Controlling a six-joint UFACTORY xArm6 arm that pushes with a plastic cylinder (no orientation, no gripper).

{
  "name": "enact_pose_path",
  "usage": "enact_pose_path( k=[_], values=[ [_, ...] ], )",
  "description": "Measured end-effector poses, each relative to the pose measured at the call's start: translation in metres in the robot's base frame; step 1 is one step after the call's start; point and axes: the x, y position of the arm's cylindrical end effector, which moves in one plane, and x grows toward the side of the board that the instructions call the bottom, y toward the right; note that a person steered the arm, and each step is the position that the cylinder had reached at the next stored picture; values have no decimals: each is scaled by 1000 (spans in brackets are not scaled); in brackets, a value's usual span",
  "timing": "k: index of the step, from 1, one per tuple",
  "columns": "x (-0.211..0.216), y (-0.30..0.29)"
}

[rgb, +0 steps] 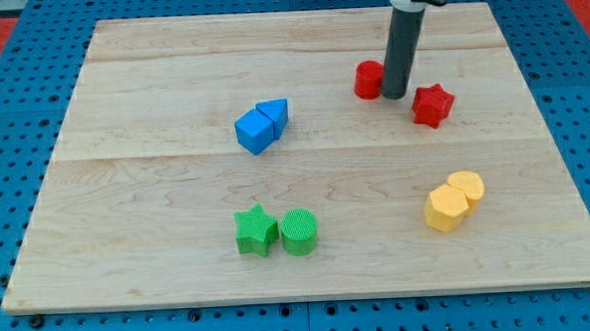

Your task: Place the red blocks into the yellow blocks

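A red round block (368, 79) lies near the view's top right, with a red star block (433, 106) to its right and slightly lower. My tip (395, 94) stands between them, touching the right side of the red round block and a short way left of the star. Two yellow blocks lie together at the view's lower right: a hexagonal one (445, 208) and a rounder one (467, 187) touching it on its upper right.
A blue cube (255, 131) and a blue triangular block (274, 114) touch near the board's middle. A green star (256, 231) and a green round block (300, 232) sit side by side at the bottom middle. The wooden board (127, 193) lies on a blue pegboard.
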Motion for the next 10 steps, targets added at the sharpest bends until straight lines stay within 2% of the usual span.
enact_pose_path(
  k=[1, 2, 4, 5, 6, 7, 8, 9, 10],
  values=[
    [12, 47],
    [66, 32],
    [42, 47],
    [90, 46],
    [61, 50],
    [-50, 82],
    [-95, 22],
    [-42, -39],
    [22, -63]
  ],
)
